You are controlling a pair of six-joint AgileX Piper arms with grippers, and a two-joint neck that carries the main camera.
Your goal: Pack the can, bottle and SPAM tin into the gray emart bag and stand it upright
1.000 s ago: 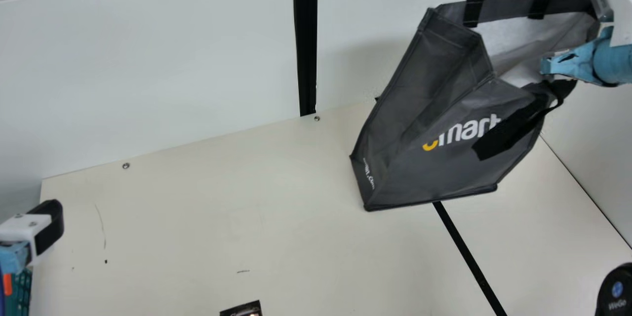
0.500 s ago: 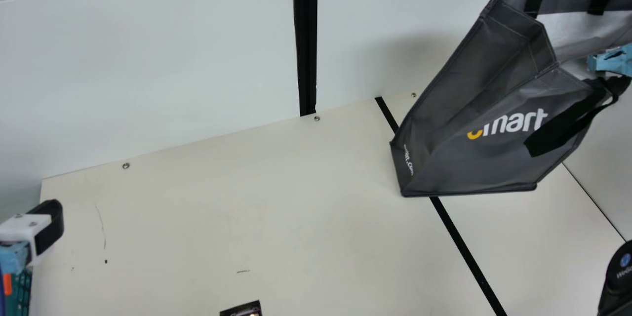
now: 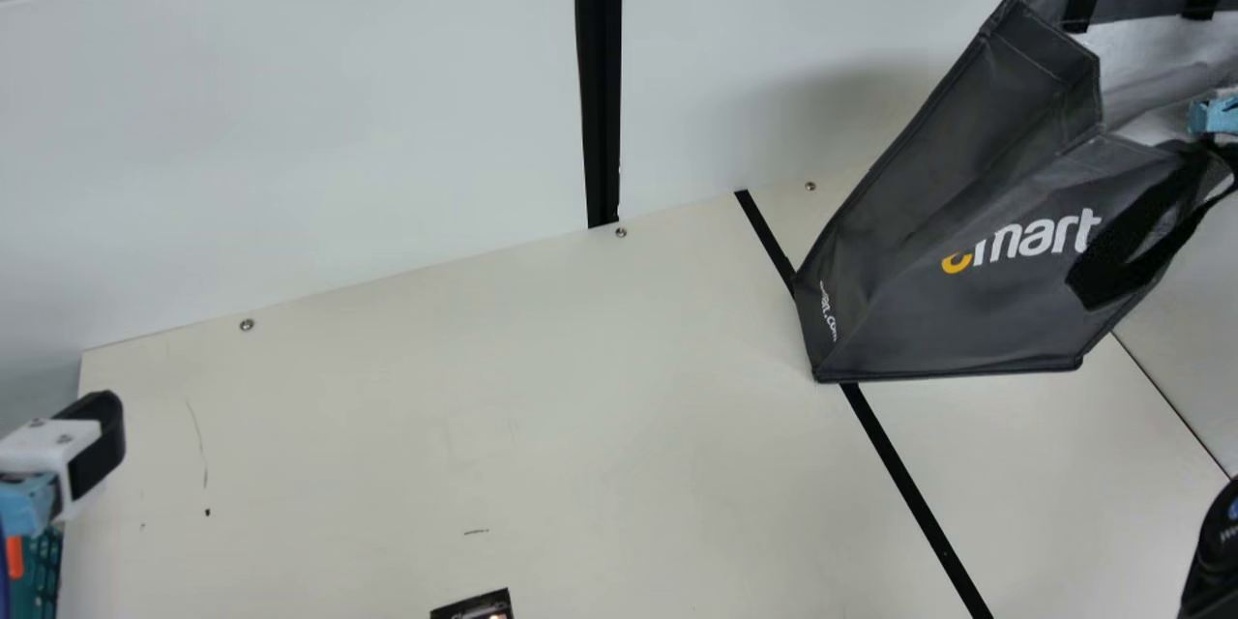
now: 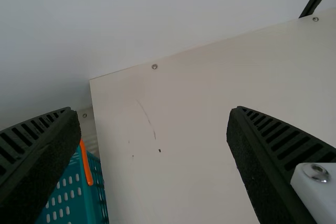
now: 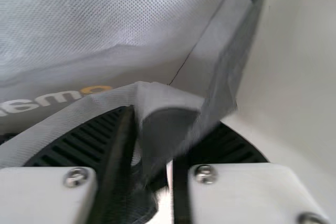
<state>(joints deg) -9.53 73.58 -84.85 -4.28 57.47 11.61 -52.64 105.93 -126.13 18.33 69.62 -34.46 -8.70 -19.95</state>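
My right pincer (image 3: 1214, 114): clamped on a fold of the gray fabric emart bag (image 3: 977, 300), up near its mouth, at the right edge of the main view. Right wrist view has the cloth running between the two black ribbed fingers (image 5: 79, 145), bag's pale lining (image 5: 131, 19) just beyond.

Bag: right side of main view, mouth up, tilted over to the right, side panel creased. Black strap handle (image 3: 1112, 276) hangs down its front. Lower left corner sits over the black strip (image 3: 904, 474) crossing the cream worktop (image 3: 435, 387); can't tell if the base touches down.

My left pincer (image 3: 95, 435): left edge of main view, well apart from the bag, fingers spread wide in the left wrist view.

Near it, lower left, a teal plastic basket with holes (image 3: 41, 571), orange strip (image 3: 14, 556) on it. A dark, flat printed item (image 3: 474, 607) is cut off by the bottom edge. Behind, white wall panels (image 3: 290, 135) with a black vertical band (image 3: 600, 87) between.
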